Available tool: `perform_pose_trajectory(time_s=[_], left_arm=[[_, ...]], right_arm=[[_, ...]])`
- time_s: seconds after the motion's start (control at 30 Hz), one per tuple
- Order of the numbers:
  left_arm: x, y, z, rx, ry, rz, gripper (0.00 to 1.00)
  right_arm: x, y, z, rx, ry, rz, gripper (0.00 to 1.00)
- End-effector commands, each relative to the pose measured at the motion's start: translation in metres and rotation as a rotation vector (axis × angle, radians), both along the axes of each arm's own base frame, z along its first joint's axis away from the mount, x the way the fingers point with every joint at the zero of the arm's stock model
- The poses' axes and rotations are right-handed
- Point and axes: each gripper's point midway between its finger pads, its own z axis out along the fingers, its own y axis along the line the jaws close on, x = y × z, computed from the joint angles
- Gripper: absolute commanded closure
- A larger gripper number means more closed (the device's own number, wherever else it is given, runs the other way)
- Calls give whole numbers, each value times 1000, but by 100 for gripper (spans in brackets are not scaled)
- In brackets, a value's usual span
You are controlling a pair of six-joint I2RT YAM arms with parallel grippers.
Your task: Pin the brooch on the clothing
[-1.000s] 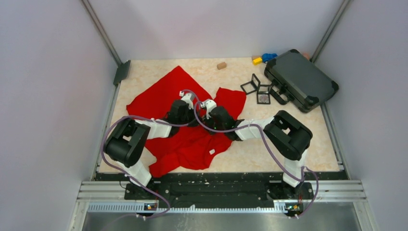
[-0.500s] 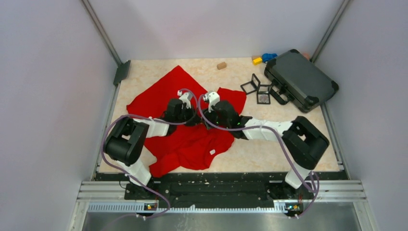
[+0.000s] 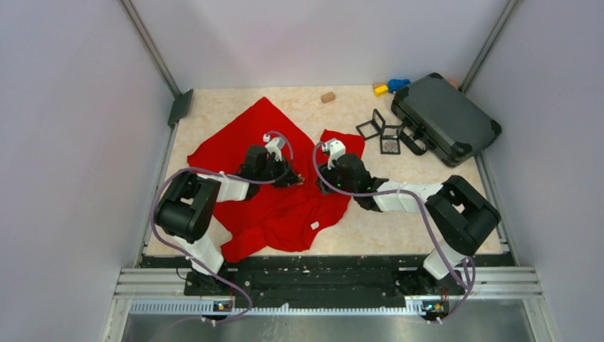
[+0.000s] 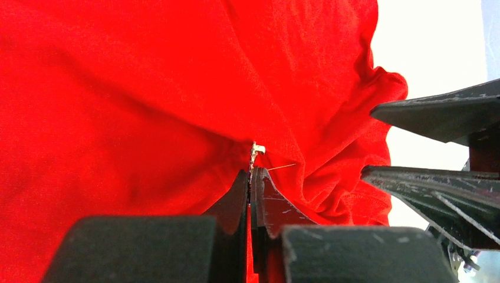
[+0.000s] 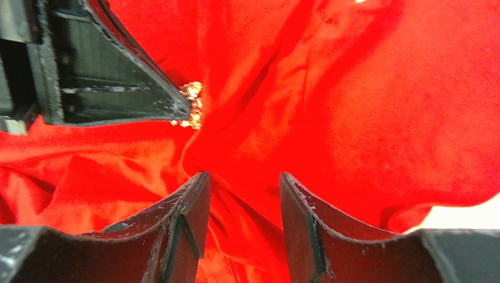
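The red clothing [image 3: 274, 206] lies crumpled on the table, its white tag [image 3: 313, 224] near the front. My left gripper [image 3: 296, 178] is shut on a small glittery brooch [image 4: 256, 150], pressed against the fabric [image 4: 130, 94], with a thin pin wire [image 4: 282, 167] showing beside the tips. The brooch also shows in the right wrist view [image 5: 191, 106] at the left gripper's fingertip [image 5: 112, 88]. My right gripper [image 5: 243, 177] is open over a fabric fold, just right of the left one [image 3: 319, 173], holding nothing. Its fingers [image 4: 436, 115] show in the left wrist view.
A black case [image 3: 445, 117] lies at the back right, with black square frames [image 3: 381, 132] beside it. A small brown block [image 3: 327, 96] and yellow and blue blocks [image 3: 392, 87] lie along the back. A black bracket [image 3: 180, 107] sits at the back-left corner.
My right arm has swung to the right and its gripper has drawn away from the left gripper. The left gripper has stayed nearly in place on the clothing.
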Motion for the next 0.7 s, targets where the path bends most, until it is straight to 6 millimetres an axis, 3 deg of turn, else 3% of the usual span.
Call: perform_pose_trajectory(time_s=[0.0,0.17,0.67], left_arm=[[6,-6,6,-36,-40,-30,100],[6,-7,5,-39,-35,-26,100],[6,-8,7,-50,-36,-26,100]], right_arm=[[3,29,19,148,-25,61,52],[0,44,21,168,-25,84,52],[8,65,-9,82,-10,81,60]])
